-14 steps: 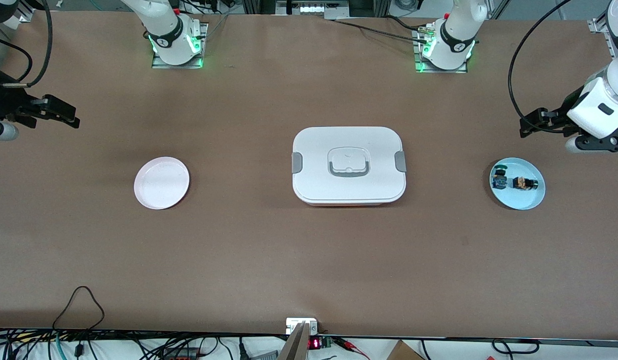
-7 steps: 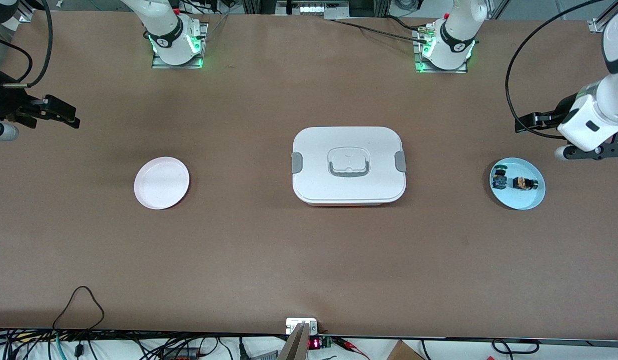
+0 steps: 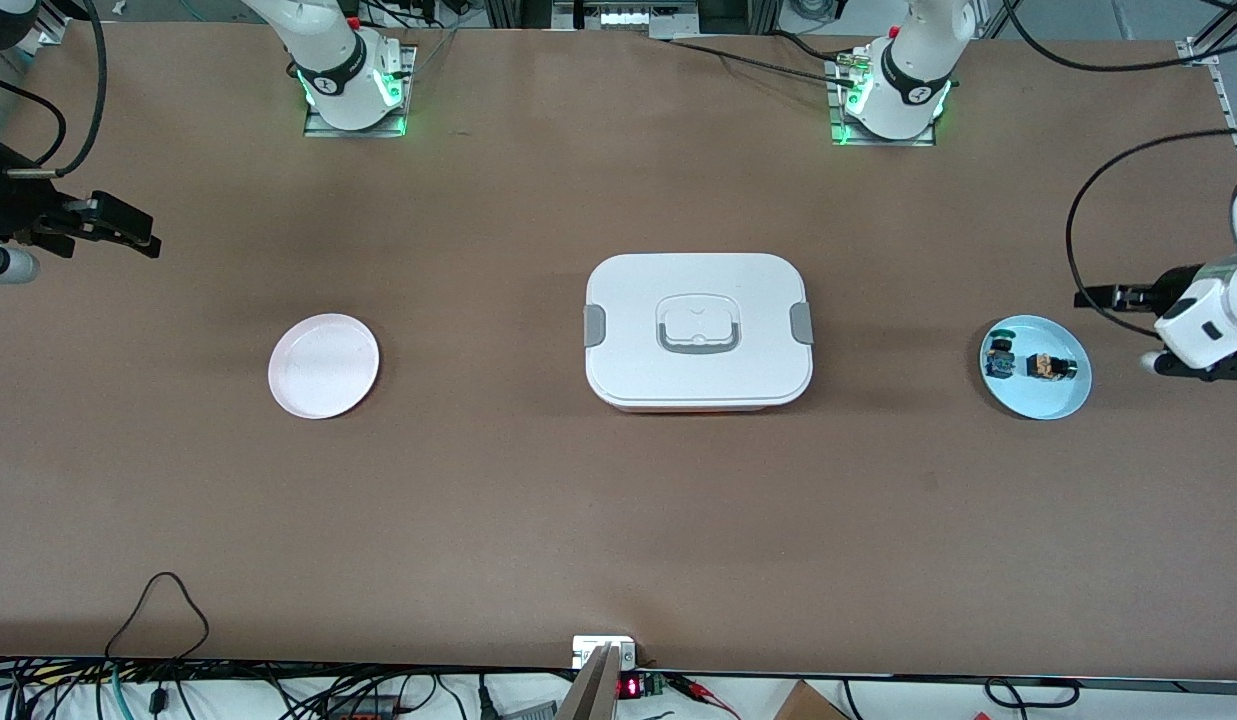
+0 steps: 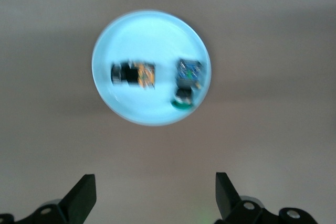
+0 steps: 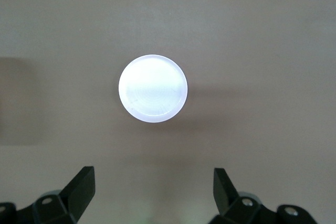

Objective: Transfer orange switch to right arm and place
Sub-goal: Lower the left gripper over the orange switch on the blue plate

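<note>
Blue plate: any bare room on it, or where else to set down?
The blue plate is partly filled: orange switch beside the blue-green switch; its wide front-camera side is bare. The pink plate is empty. Bare tabletop flanks the white box toward each plate.

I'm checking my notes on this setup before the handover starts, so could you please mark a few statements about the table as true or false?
1. The orange switch lies on the blue plate. True.
2. The left gripper is shut on the orange switch. False: it is open, empty, up beside the blue plate.
3. The pink plate holds a switch. False: nothing lies on it.
4. A blue-and-green switch shares the blue plate. True.
5. The white box has its lid off. False: the lid is on.
</note>
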Available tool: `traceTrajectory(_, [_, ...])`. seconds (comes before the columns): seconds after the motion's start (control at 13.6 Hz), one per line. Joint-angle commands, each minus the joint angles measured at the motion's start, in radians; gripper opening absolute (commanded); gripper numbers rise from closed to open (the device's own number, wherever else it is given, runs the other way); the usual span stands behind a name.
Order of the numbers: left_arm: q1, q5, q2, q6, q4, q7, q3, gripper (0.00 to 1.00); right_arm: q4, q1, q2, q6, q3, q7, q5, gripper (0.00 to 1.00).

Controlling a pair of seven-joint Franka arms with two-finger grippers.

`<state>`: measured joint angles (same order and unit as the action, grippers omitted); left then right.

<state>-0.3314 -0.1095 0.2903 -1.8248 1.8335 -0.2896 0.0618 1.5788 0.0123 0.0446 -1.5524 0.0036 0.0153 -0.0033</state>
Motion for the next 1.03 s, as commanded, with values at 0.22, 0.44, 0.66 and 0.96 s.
traceTrajectory(0.22, [-0.026,-0.019,0.019,-0.443,0.217,-0.052,0.009,1.00,-0.006,0.003,-0.002,0.003,0.004,0.002,-0.003,1.00])
traceTrajectory(0.44, [-0.061,-0.019,0.076,-0.577,0.249,-0.115,0.009,1.00,-0.006,0.005,-0.002,0.003,0.004,0.000,0.002,1.00])
traceTrajectory(0.66, [-0.080,-0.019,0.101,-0.672,0.279,-0.125,0.009,1.00,-0.006,0.005,-0.002,0.005,0.004,0.000,0.002,1.00])
traceTrajectory(0.96, [-0.112,-0.019,0.158,-0.772,0.279,-0.175,0.009,1.00,-0.006,0.005,-0.002,0.006,0.004,0.000,0.002,1.00])
